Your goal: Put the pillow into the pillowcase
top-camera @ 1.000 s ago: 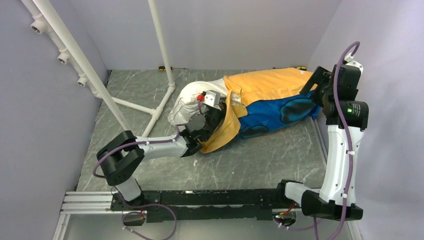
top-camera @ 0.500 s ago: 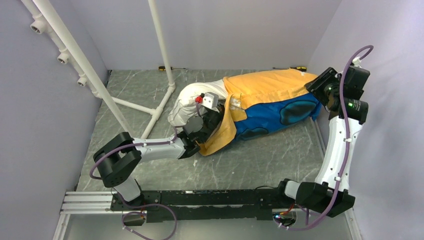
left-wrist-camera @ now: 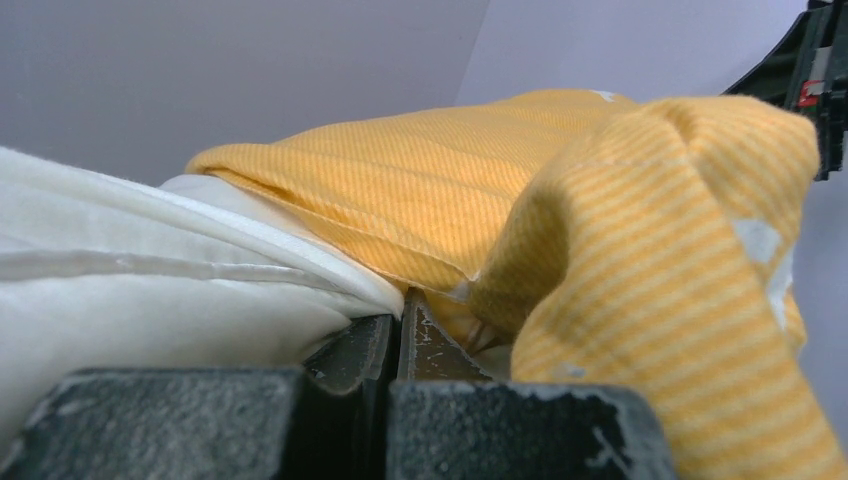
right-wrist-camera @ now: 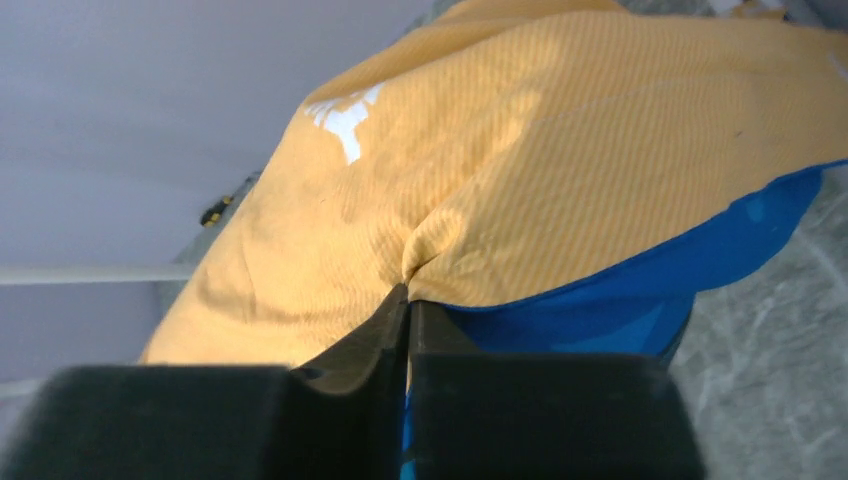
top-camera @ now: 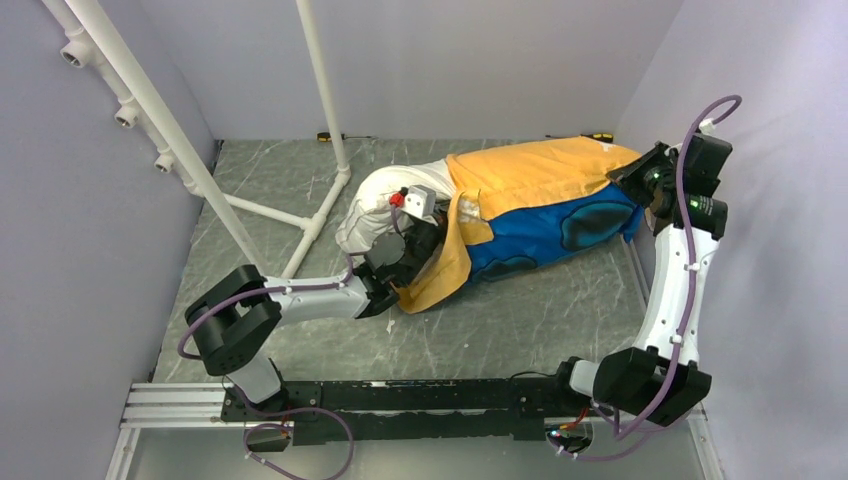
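Note:
The white pillow lies at the back of the table, its right part inside the pillowcase, yellow on top and blue on the near side. My left gripper is shut at the case's open end, under a folded-back yellow flap. In the left wrist view its tips sit where the pillow meets the yellow pillowcase; no fabric shows between them. My right gripper is shut on the case's closed right end. There the yellow pillowcase puckers at the tips of the right gripper.
A white pipe frame stands at the back left, one foot near the pillow. Grey walls close in on the left, back and right; the right arm is close to the right wall. Small yellow-black tools lie along the back edge.
My right gripper has closed on the pillowcase's right end, and that arm has shifted slightly left. The left arm has stayed put.

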Motion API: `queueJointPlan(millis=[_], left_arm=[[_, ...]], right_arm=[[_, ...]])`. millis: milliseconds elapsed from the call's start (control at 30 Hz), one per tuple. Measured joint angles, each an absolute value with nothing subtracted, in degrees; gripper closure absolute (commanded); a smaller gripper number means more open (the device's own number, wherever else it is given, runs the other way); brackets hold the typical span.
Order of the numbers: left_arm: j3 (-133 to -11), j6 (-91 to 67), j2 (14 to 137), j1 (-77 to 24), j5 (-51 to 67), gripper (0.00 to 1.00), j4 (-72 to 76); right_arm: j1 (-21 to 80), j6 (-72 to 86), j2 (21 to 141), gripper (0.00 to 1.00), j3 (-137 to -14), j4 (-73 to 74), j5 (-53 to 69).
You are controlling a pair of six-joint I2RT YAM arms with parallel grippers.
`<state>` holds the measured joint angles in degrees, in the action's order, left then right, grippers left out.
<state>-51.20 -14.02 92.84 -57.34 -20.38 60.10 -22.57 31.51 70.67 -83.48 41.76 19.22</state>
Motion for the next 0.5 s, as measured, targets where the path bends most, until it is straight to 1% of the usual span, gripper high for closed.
queueJointPlan(millis=[167, 300, 367, 500], left_arm=[[-50.68, -13.87, 91.94, -57.36, -20.18, 1.0, 59.48], [-50.46, -12.93, 90.89, -57.34, -19.79, 1.0, 58.19], [-50.46, -12.62, 90.59, -57.34, -19.77, 1.0, 57.63], [-50.48, -11.29, 89.78, -56.9, -21.23, 1.0, 56.4]], right_arm=[[-22.85, 32.27, 71.53, 1.0, -82.72, 41.34, 20.38], [-21.47, 33.41, 72.25, 1.0, -84.49, 40.88, 24.03], [-17.02, 33.67, 74.11, 1.0, -88.09, 41.19, 24.4], [-3.16, 34.63, 78.22, 1.0, -94.17, 40.51, 24.43]])
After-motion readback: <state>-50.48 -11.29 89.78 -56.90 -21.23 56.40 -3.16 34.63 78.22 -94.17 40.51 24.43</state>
